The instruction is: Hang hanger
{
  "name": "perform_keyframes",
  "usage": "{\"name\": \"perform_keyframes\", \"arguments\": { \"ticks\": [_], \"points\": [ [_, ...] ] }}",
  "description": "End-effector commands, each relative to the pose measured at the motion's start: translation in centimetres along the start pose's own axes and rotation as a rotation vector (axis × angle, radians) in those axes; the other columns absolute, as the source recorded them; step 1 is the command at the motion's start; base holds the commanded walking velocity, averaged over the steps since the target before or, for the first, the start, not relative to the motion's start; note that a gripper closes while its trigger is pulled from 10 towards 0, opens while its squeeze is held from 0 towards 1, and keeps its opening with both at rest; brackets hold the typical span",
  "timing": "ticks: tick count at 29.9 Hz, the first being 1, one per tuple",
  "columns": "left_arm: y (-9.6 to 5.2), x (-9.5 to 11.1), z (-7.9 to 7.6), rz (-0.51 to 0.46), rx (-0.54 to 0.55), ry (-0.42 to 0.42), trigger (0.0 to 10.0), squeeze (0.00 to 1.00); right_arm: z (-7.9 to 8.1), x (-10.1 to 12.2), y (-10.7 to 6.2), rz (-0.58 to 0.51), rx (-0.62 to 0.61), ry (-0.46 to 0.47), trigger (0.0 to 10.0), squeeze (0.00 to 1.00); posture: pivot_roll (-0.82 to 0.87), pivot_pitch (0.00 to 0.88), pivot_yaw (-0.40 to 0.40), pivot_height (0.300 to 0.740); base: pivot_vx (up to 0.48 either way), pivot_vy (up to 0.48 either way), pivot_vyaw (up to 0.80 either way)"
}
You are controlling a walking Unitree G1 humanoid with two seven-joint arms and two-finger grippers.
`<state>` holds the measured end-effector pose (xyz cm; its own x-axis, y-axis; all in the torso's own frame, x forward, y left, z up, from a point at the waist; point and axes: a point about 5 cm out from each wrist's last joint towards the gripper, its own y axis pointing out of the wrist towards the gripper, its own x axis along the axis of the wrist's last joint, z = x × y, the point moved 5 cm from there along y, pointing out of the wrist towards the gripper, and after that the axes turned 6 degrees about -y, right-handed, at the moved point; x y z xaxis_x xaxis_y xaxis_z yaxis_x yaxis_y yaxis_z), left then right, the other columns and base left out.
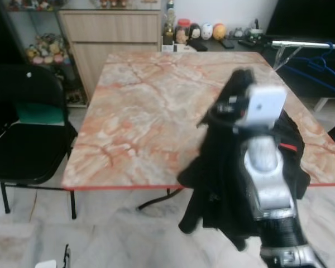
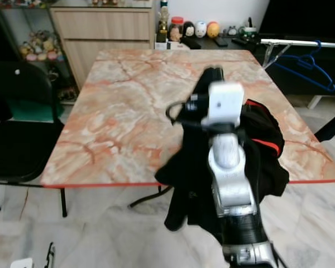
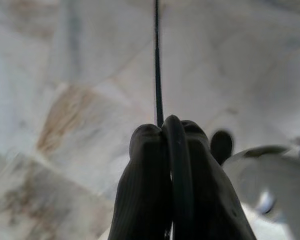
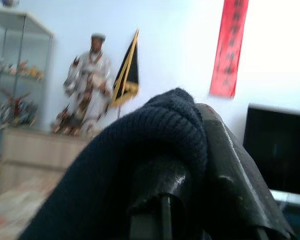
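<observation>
Living room, pale marble-tile floor point(image 1: 128, 234), marble-pattern table point(image 1: 151, 111) with a red edge in the middle, black chair point(image 1: 28, 134) to the robot's left, wooden cabinet point(image 1: 109, 33) behind. Far right past the table: metal clothes rail point(image 1: 307, 44) with a blue hanger point(image 1: 318, 67) already hooked on it.

Right arm raised in front of the camera, right gripper point(image 4: 190, 165) clamped on a black knitted garment point(image 1: 223, 184). The garment is dark, ribbed knit, with a thin red trim point(image 2: 268, 144) on one side; it bunches around the forearm and droops below the table edge. Whether there is a hanger inside it is hidden by cloth, can't make out a hook.

Left gripper point(image 3: 172, 165) hangs low over the floor, fingers point(image 3: 145, 180) pressed together on a thin dark rod or wire point(image 3: 158, 75) that runs straight away from it; can't tell what it belongs to.

Risks, judged: the rail is well apart from the arm, with the table corner between. The hanging cloth could snag the table edge or slide off the fingers during the carry. Lining a hanger up on the rail could miss, or knock the blue hanger.
</observation>
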<state>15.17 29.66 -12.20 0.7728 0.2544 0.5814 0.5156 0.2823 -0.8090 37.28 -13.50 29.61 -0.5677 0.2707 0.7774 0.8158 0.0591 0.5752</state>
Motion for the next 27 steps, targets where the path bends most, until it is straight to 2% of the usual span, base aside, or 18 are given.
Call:
{"name": "perform_keyframes", "arguments": {
  "ticks": [1,6,9,11,14,15,17,21,24,27],
  "points": [
    [0.0,-0.3,-0.5,0.009,-0.01,-0.012,10.0,0.0,-0.8,0.3,0.8,-0.011,-0.019,0.005,10.0,0.0,0.01,0.0,-0.022,0.74,0.416,0.0,0.0],
    [0.0,-0.3,-0.6,0.009,-0.011,-0.016,10.0,0.0,-1.5,2.4,3.5,-0.083,-0.031,0.008,10.0,0.0,0.01,0.0,-0.022,0.74,0.415,0.0,0.0],
    [0.0,-0.3,-0.6,0.009,-0.01,-0.019,10.0,0.0,-1.8,2.9,4.1,-0.096,-0.04,0.011,10.0,0.0,0.01,0.0,-0.024,0.74,0.412,0.0,0.0],
    [0.0,-0.3,-0.7,0.01,-0.01,-0.019,10.0,0.0,-1.8,2.8,4.2,-0.092,-0.038,0.007,10.0,0.0,0.01,0.0,-0.025,0.74,0.405,0.0,0.0],
    [0.0,-0.2,-0.8,0.002,-0.014,-0.042,10.0,0.0,-1.5,0.9,3.6,-0.025,-0.02,0.028,10.0,0.0,0.02,0.0,-0.031,0.74,0.117,0.0,0.0],
    [0.0,-0.2,-0.9,-0.003,-0.022,-0.05,10.0,0.0,-0.9,-0.2,2.7,0.018,0.006,0.045,10.0,0.0,0.02,0.0,-0.032,0.74,0.0,0.0,0.0],
    [0.0,-0.1,-0.9,-0.003,-0.027,-0.049,10.0,0.0,-0.2,-1.1,1.9,0.05,0.033,0.055,10.0,0.0,0.02,0.0,-0.032,0.74,0.0,0.0,0.0],
    [0.0,-0.3,-0.8,0.002,-0.019,-0.045,10.0,0.0,1.3,-3.8,-2.0,0.173,0.092,0.1,10.0,0.0,0.02,0.0,-0.035,0.74,0.0,0.0,0.0],
    [0.0,-0.4,-0.7,0.004,-0.015,-0.042,10.0,0.0,1.7,-5.4,-5.8,0.284,0.113,0.131,10.0,0.0,0.01,0.0,-0.039,0.74,0.0,0.0,0.0],
    [0.0,-0.4,-0.6,0.006,-0.012,-0.032,10.0,0.0,1.8,-5.9,-7.9,0.344,0.114,0.16,10.0,0.0,0.0,0.0,-0.04,0.74,0.0,0.0,0.0]
  ]
}}
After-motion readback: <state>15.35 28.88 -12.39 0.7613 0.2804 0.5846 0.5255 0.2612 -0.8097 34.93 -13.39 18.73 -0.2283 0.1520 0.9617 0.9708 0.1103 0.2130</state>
